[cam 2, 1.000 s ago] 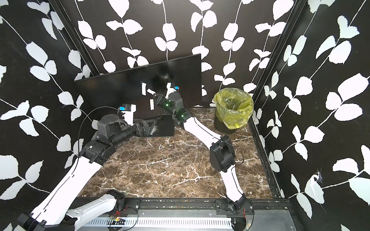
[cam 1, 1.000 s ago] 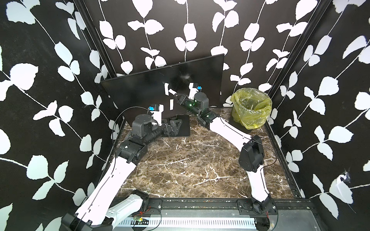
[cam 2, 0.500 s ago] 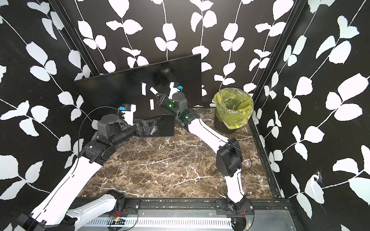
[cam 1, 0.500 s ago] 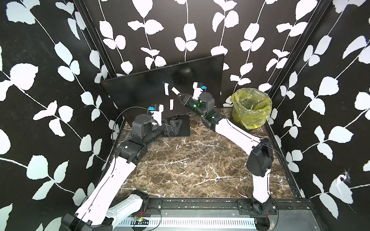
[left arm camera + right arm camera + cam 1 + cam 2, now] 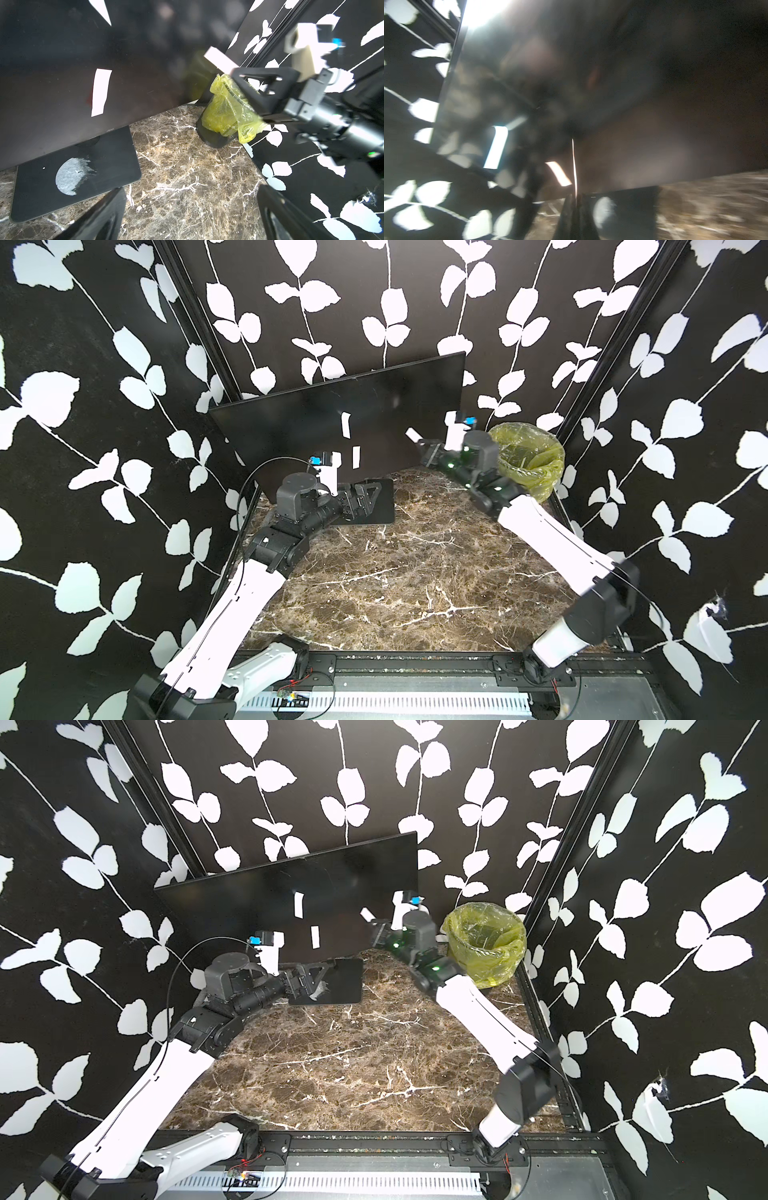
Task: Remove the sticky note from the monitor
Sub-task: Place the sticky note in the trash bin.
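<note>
Top view, one monitor (image 5: 291, 423), one held sticky note (image 5: 412, 434)

Monitor (image 5: 311, 418) stands at back of table (image 5: 415, 572), skewed: L end nearer front, R end nearer rear wall. Base (image 5: 384, 506) lies on table, before & below screen's middle. Upper note (image 5: 345, 425) & lower note (image 5: 356, 457) sit on screen approx. mid-width, lower one slightly R. Bin (image 5: 528, 456) in back-R corner, R of monitor. L gripper (image 5: 368, 495) over base's L part. R gripper (image 5: 423, 446) betw. screen's R end & bin, w/ 3rd note (image 5: 412, 434) in its jaws, just before screen's lower R.
</note>
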